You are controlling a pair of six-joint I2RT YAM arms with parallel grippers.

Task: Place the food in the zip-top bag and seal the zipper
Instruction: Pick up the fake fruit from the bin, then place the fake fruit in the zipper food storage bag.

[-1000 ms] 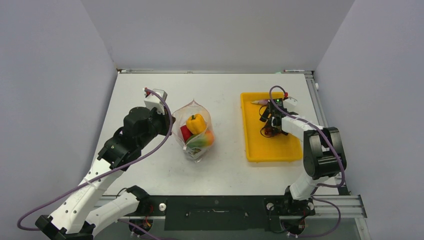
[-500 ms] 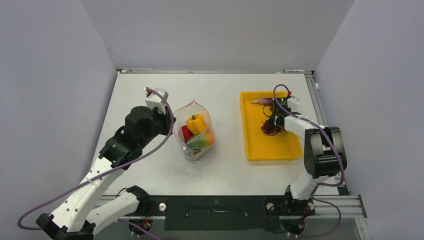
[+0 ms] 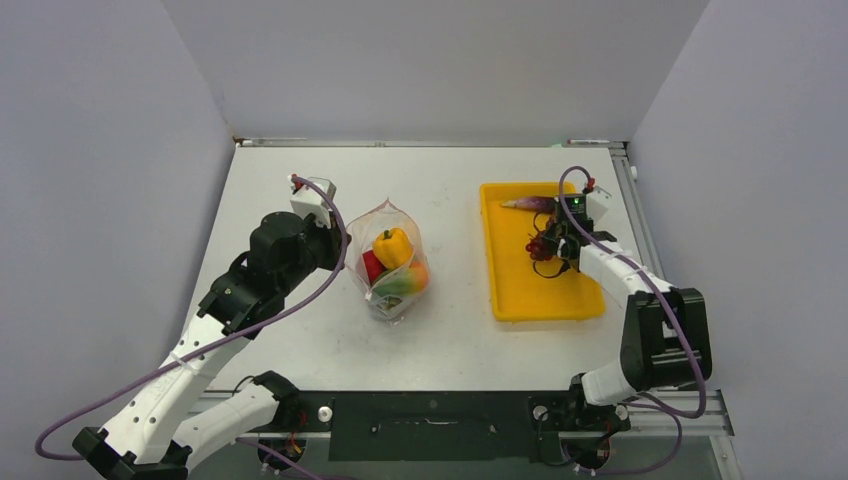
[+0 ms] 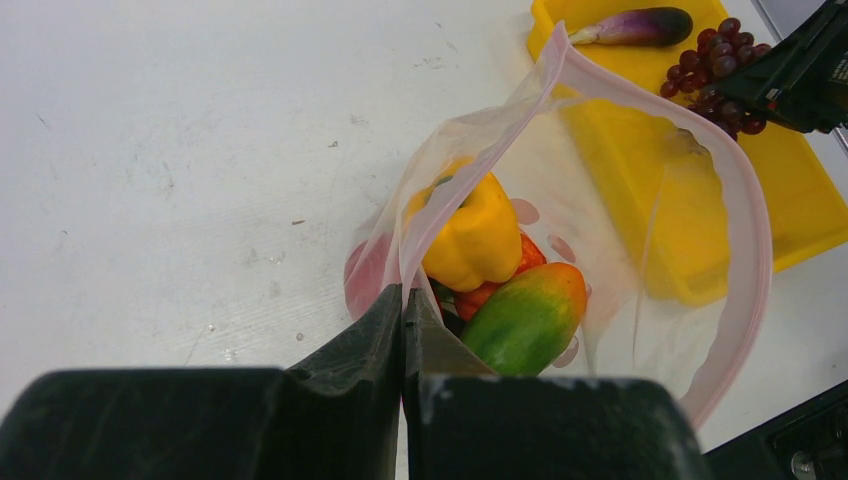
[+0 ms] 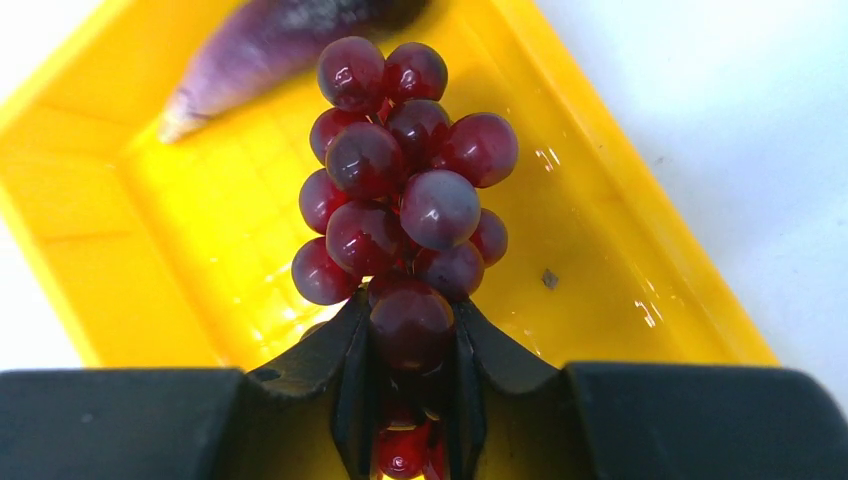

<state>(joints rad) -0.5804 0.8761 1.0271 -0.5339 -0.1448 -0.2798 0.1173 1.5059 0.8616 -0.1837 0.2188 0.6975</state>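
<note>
Over the white bench (image 3: 450, 330), the dark red toy grape bunch (image 5: 400, 180) is held above the yellow plastic tray (image 5: 130, 260) in the closed right pincer (image 5: 410, 330) and is best carried high over the clear pink-dotted plastic bag (image 4: 620, 170), whose rim is pinched by the shut left pincer (image 4: 403, 310).

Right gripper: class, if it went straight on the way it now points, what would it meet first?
Past the grapes that the right gripper holds, it would probably meet the floor of the yellow tray, short of the eggplant. Depth is hard to judge.
</note>
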